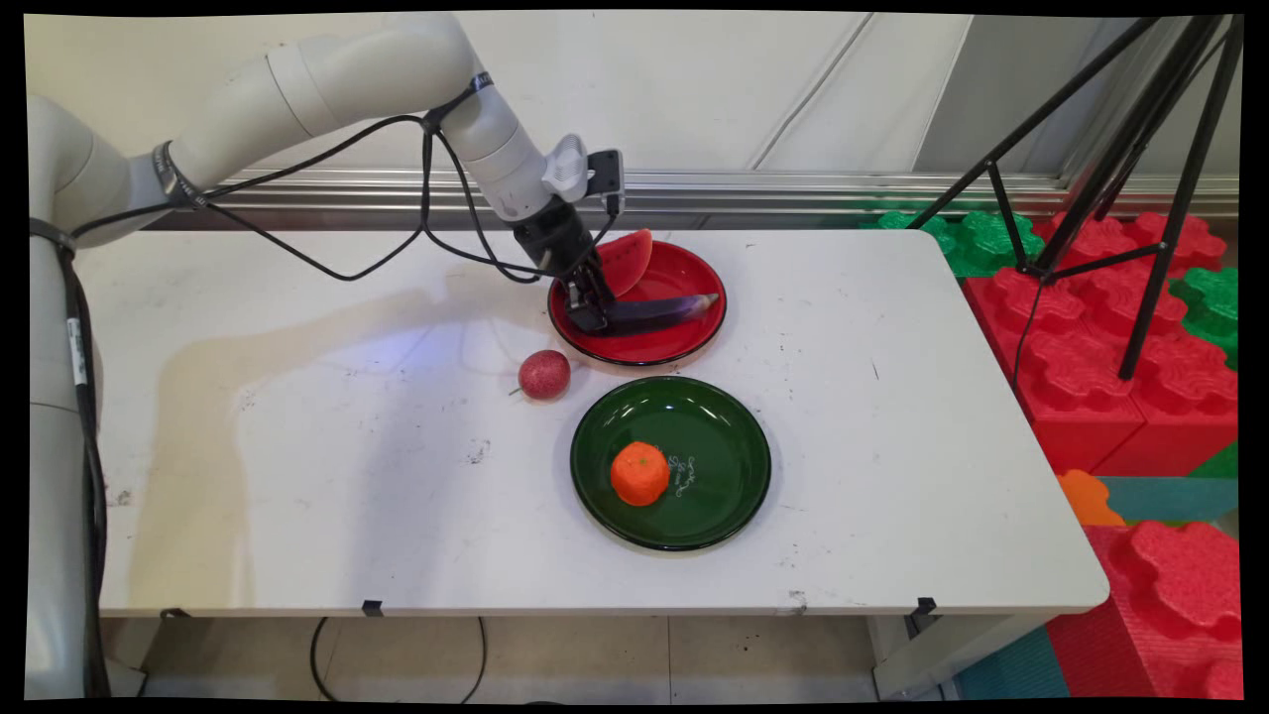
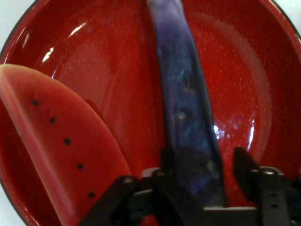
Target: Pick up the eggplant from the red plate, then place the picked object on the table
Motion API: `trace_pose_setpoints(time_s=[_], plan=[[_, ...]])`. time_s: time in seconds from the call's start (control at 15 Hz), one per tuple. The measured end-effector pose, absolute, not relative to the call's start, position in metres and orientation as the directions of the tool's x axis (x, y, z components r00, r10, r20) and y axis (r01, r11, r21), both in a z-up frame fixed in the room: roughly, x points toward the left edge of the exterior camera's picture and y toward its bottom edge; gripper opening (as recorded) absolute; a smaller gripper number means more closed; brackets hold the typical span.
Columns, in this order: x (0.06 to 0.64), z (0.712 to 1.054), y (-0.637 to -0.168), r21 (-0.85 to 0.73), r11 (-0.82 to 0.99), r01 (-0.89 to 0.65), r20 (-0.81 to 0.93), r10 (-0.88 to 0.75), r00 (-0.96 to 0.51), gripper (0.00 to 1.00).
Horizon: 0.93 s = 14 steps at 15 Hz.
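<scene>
The black gripper (image 1: 592,315) sat low inside the red plate (image 1: 684,342), at the plate's left side, its two fingers set apart with the thick end of a purple eggplant (image 1: 659,312) between them. In the hand view the left finger (image 2: 167,162) lay against the eggplant (image 2: 186,108) while the right finger (image 2: 244,165) stood just clear of it, a strip of red plate (image 2: 235,70) showing in the gap. The eggplant lay flat on the plate, running from the gripper toward the plate's right rim, its narrow tip pointing right.

A slice of watermelon (image 1: 627,260) rested on the far left part of the same plate, just behind the gripper, its red face with dark seeds turned toward the hand camera (image 2: 61,146). It lay near the eggplant but apart from it.

On the white desk (image 1: 297,476), near the red plate's left front edge, sat a small reddish round fruit (image 1: 544,374). In front of the red plate, close to it, stood a dark green plate (image 1: 724,436) with an orange (image 1: 639,473) on its left half.

The white arm (image 1: 337,79) reached in from the upper left, black cables (image 1: 297,248) hanging from it over the desk. To the right of the desk, a black tripod (image 1: 1140,178) stood among large red and green foam blocks (image 1: 1091,337).
</scene>
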<state>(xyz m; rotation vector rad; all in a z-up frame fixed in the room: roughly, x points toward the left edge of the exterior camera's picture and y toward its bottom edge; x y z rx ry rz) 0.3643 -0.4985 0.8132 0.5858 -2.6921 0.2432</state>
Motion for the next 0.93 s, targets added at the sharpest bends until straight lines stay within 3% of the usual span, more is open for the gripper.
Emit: trace_pose_setpoints(time_s=[0.93], plan=[[0.3612, 0.8186, -0.4988, -0.086, 0.897, -0.434, 0.404, -0.367, -0.838, 0.0]])
